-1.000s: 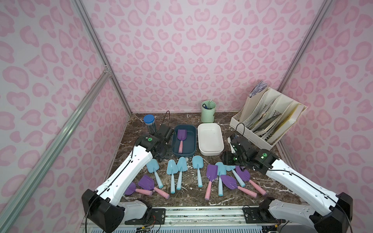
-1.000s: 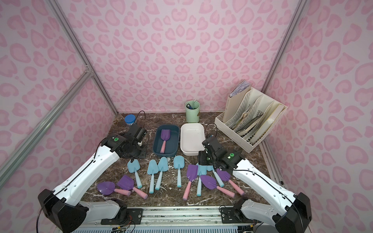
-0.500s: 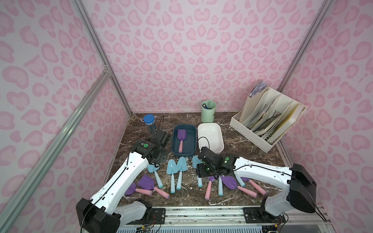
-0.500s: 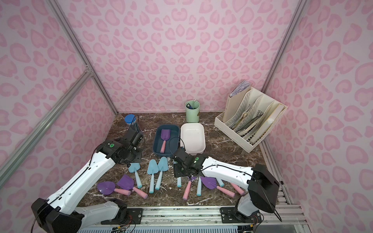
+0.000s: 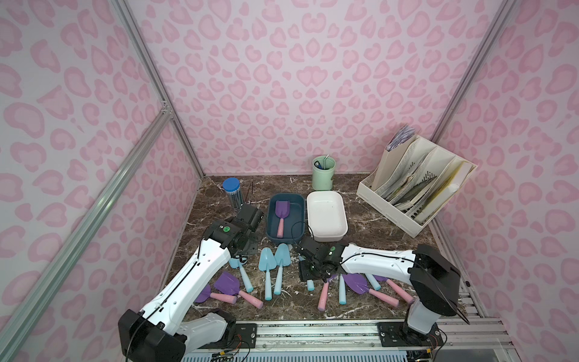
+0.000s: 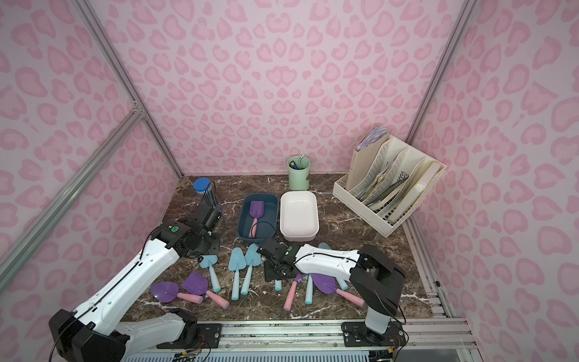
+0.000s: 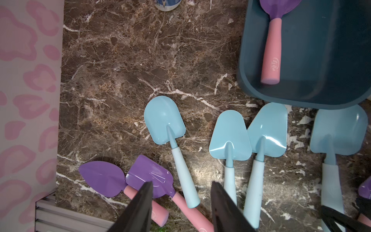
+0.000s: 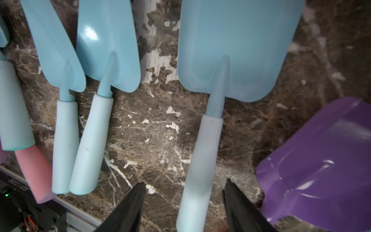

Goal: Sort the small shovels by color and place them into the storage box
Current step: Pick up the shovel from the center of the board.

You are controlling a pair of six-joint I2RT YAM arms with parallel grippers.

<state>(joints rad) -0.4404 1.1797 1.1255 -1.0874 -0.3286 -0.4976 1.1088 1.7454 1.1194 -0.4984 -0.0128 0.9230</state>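
Status on the sort: right end effector is spread, with its jaws set either side of the pale handle of a blue shovel. A gap is seen on both sides, so nothing is pinched yet. The handle is judged to be the intended grip spot, since the blade lies flat on the counter and gives no edge to take.

Left end effector is also spread and empty. It is held clear of the counter over the left end of the row, near a square-bladed purple shovel. Which shovel is intended cannot be told.

One purple shovel is already laid in the dark blue box, centre of a top view. The white box beside it holds nothing and is presumably meant for blue. The remaining shovels are laid in a row on the counter below both boxes.

Hard to read:
- In both top views each end effector is covered by its own wrist, so finger positions are known from the wrist cameras only.
- The targeted blade is hidden under the right arm there; only the handle end shows.
- Several shovels under that arm are partly covered, so no count is given.
- The right wrist picture is blurred and the handle is cut off at the frame edge, so finger contact with the counter cannot be told.
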